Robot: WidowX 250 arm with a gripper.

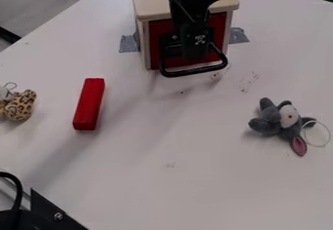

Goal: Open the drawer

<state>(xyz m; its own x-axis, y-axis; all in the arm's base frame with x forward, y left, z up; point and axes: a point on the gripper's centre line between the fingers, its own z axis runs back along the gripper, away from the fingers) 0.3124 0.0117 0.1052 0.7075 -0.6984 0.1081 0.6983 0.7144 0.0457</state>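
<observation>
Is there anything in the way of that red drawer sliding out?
Besides the end effector at its front, nothing visible blocks the drawer; the red block and gray plush toy lie off to either side.

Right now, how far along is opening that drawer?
Done: the black claw is at the black loop-shaped handle. In hand: I can't tell whether it has hold. Left: the pull, since the red drawer front looks flush in its pale wooden box.

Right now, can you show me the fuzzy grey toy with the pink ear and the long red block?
Fuzzy grey toy (288, 117): camera view, on its white patch.
Long red block (90, 102): camera view, middle of its top.
</observation>
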